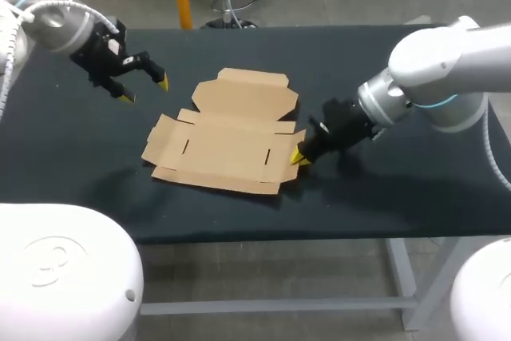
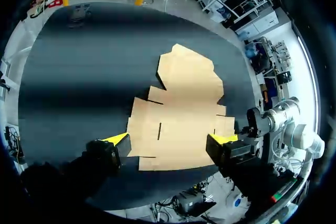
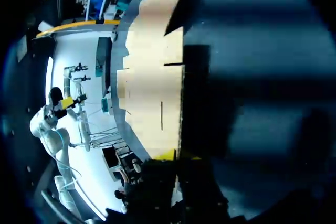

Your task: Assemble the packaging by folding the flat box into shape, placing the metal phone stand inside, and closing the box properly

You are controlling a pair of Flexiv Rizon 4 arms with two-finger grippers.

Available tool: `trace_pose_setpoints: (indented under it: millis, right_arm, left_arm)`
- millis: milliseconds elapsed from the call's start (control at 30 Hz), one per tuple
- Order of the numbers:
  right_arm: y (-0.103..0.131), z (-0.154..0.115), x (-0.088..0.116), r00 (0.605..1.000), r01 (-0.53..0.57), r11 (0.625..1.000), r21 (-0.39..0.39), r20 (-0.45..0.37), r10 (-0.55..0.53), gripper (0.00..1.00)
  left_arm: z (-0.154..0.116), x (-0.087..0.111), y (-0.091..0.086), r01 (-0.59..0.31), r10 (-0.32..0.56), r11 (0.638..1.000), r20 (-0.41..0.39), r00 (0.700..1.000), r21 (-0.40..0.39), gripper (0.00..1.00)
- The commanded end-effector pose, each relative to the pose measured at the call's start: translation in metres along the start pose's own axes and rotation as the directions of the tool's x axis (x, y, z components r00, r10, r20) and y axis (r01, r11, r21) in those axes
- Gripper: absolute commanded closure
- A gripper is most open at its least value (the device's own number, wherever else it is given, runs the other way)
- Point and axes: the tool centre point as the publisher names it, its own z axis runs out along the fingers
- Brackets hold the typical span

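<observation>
**Flat box mid-table, a gripper at each side**

The flat box (image 1: 227, 137) lies unfolded on the table (image 1: 399, 197), near the middle. The left gripper (image 1: 146, 89) is above the table, behind and left of the box and apart from it. The right gripper (image 1: 299, 157) is at the box's front-right flap edge, low to the table.

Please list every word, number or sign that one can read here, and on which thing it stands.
The white rounded cover at front left: a raised mark like a "3". No other text can be read.
The flat box: plain brown card, no print.
The table: plain and dark.
A small pale patch on the left gripper: too blurred to read.
</observation>
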Motion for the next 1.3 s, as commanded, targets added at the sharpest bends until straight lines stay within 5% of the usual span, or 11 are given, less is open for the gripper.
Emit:
trace_pose_setpoints:
  millis: [33, 567, 600, 633, 700, 867, 967, 1067, 1300]
  right_arm:
    - [0.008, -0.005, -0.006, 1.0, 0.015, 0.984, 0.179, -0.025, -0.011, 1.0]
    - [0.012, -0.023, -0.024, 1.0, -0.002, 0.978, 0.208, 0.027, -0.004, 1.0]
    - [0.012, -0.024, -0.025, 1.0, -0.008, 0.979, 0.202, 0.03, 0.002, 0.6]
    - [0.012, -0.025, -0.025, 0.999, -0.011, 0.981, 0.192, 0.041, 0.003, 0.38]
    - [0.01, -0.024, -0.023, 0.997, -0.027, 0.986, 0.165, 0.07, 0.015, 0.15]
    - [0.002, -0.024, -0.017, 0.994, -0.05, 0.997, 0.063, 0.096, 0.044, 0.18]
    - [-0.002, -0.021, -0.015, 0.992, -0.061, 0.998, -0.004, 0.109, 0.061, 0.4]
    - [-0.004, -0.018, -0.015, 0.992, -0.067, 0.996, -0.052, 0.101, 0.072, 0.51]
    - [-0.006, -0.018, -0.027, 0.99, -0.108, 0.982, -0.156, 0.073, 0.121, 0.57]
  left_arm:
    - [-0.001, 0.001, 0.0, 0.001, -0.001, 1.0, 0.007, 1.0, -0.003, 0.0]
    - [-0.001, 0.001, 0.0, 0.001, -0.001, 1.0, 0.007, 1.0, -0.003, 0.0]
    - [-0.001, 0.001, 0.0, 0.001, -0.001, 1.0, 0.007, 1.0, -0.003, 0.0]
    - [-0.001, 0.001, 0.0, 0.001, -0.001, 1.0, 0.007, 1.0, -0.003, 0.0]
    - [-0.001, 0.001, 0.0, 0.001, -0.001, 1.0, 0.007, 1.0, -0.003, 0.0]
    - [-0.001, 0.001, 0.0, 0.001, -0.001, 1.0, 0.007, 1.0, -0.003, 0.0]
    - [-0.001, 0.001, 0.0, 0.001, -0.001, 1.0, 0.007, 1.0, -0.003, 0.0]
    - [-0.001, 0.001, 0.0, 0.001, -0.001, 1.0, 0.007, 1.0, -0.003, 0.0]
    - [-0.001, 0.001, 0.0, 0.001, -0.001, 1.0, 0.007, 1.0, -0.003, 0.0]
